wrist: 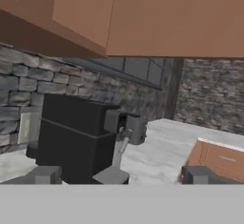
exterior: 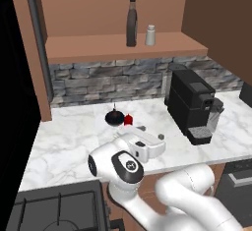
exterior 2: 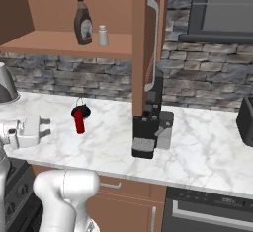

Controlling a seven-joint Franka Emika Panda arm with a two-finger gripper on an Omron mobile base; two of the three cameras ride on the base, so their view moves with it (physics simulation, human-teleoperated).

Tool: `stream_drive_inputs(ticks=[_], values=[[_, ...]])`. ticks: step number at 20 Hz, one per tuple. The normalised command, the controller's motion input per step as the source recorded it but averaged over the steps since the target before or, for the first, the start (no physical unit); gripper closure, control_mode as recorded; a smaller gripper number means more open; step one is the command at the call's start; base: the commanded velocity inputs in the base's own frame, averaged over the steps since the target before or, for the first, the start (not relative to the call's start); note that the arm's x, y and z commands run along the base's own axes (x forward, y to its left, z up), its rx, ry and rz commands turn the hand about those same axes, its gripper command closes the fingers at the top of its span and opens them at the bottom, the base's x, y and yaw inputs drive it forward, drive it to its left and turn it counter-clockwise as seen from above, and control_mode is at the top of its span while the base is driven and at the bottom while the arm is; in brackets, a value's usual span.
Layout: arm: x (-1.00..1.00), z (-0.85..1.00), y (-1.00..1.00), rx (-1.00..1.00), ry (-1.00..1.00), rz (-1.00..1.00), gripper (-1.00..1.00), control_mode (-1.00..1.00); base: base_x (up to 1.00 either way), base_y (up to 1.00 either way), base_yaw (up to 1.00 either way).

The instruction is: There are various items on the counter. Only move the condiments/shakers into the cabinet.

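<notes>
- Dark brown bottle (exterior: 131,22) and pale shaker (exterior: 150,35) stand side by side on the cabinet (exterior: 123,45) shelf, upper centre of the left base view.
- Red bottle (exterior: 128,119) sits on the counter (exterior: 64,141) mid-frame, in front of the round black object (exterior: 114,117).
- Gripper (exterior: 158,136) hovers beside them over the counter, jaws wide apart, holding nothing.
- Black coffee machine (exterior: 191,104) stands at right.

Cabinet shelf (exterior: 88,45): dark brown bottle (exterior: 131,22) and pale shaker (exterior: 150,35) stand close together right of centre; left stretch bare. Open cabinet door (exterior 2: 148,43) juts out above black coffee machine (exterior: 191,104), blocking shelf's right flank. On counter (exterior: 64,141), red bottle (exterior 2: 79,122) stands in front of round black object (exterior 2: 80,110); marble around the pair is free.
</notes>
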Motion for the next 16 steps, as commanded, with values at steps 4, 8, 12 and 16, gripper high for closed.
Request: stream_drive_inputs(ticks=[4, 8, 12, 16], values=[[0.32, -0.04, 0.17, 0.00, 0.05, 0.00, -1.00, -1.00, 0.00, 0.00, 0.00], [0.29, -0.08, 0.26, 0.00, 0.10, 0.00, -1.00, -1.00, 0.00, 0.00, 0.00], [0.32, -0.14, 0.26, 0.00, 0.11, 0.00, -1.00, -1.00, 0.00, 0.00, 0.00], [0.30, -0.21, 0.25, 0.00, 0.10, 0.00, -1.00, -1.00, 0.00, 0.00, 0.00]])
